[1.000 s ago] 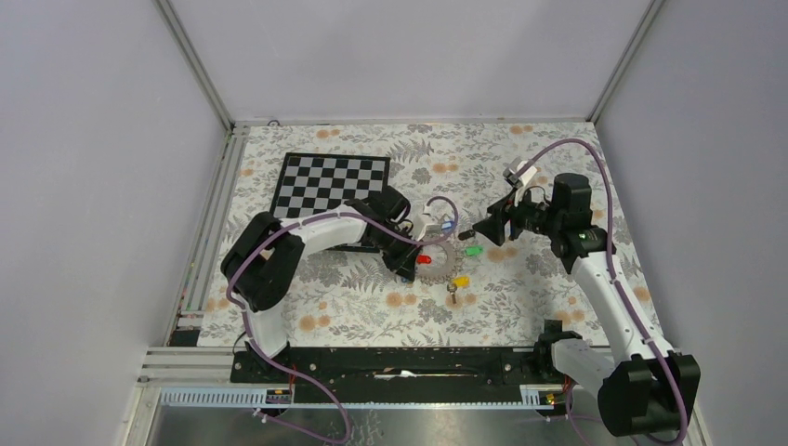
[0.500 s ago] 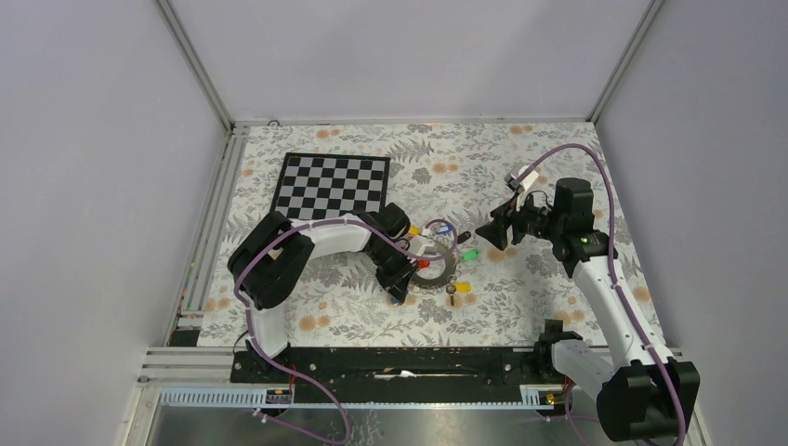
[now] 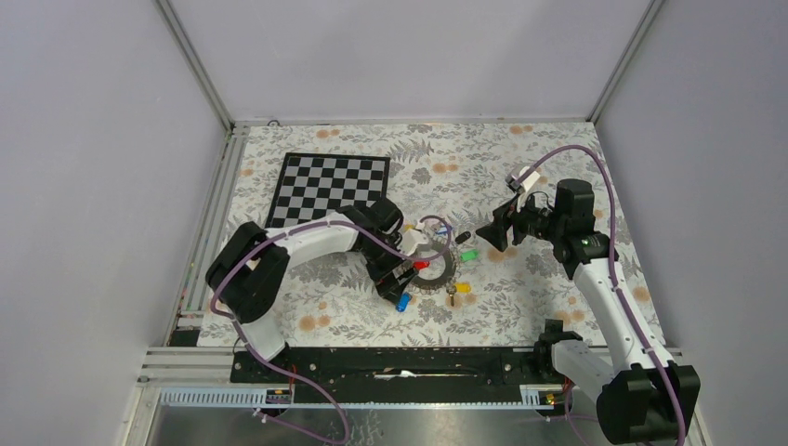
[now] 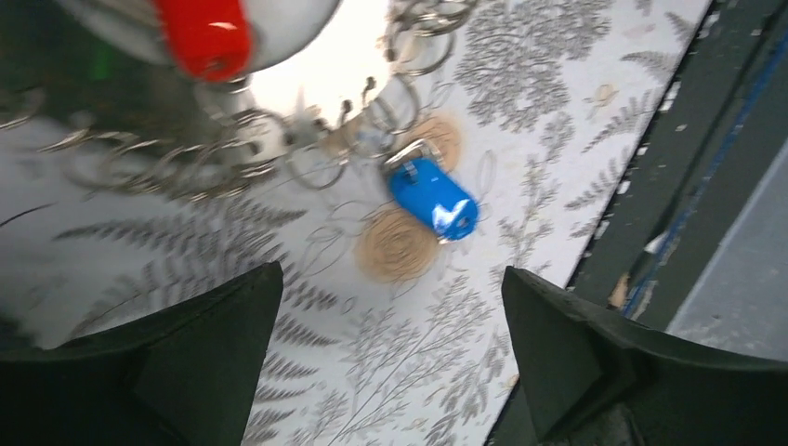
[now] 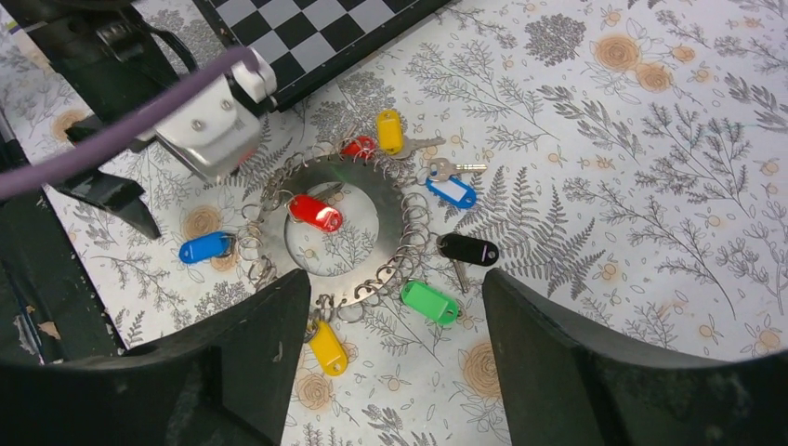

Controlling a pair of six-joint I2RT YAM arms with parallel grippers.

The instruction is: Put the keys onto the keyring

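Top external: I have both arms bent in over the flowered cloth (image 3: 520,158), one gripper on each side of the keyring (image 3: 444,271), which lies flat near the chessboard (image 3: 330,184).
Left gripper (image 3: 398,283): low at the keyring's left rim. In the left wrist view its fingers (image 4: 186,362) stand wide apart, with only cloth between them.
Right gripper (image 3: 487,232): raised off the cloth to the right of the keyring and pointing toward it. In the right wrist view its fingers (image 5: 576,362) are spread wide and hold nothing.
Right wrist: the keyring shows as a flat grey metal ring with a round hole, its rim strung with small wire loops (image 5: 411,243).
Red key (image 5: 314,212): lying on the metal, partly over the hole.
Blue key (image 4: 432,197): on the cloth just outside the rim, ahead of the left fingers, its metal end touching the loops. I cannot tell whether it is hooked on.
Yellow keys: one (image 5: 389,130) at the rim's chessboard side, beside a smaller red tag (image 5: 358,147); the other (image 5: 327,347) at the opposite rim.
Blue-and-white key (image 5: 451,190): just outside the loops, a bare metal blade beside it.
Black key (image 5: 467,249): on the cloth beside the rim, just apart from the loops.
Green key (image 5: 429,302): next along from the black one, at the loops' edge.
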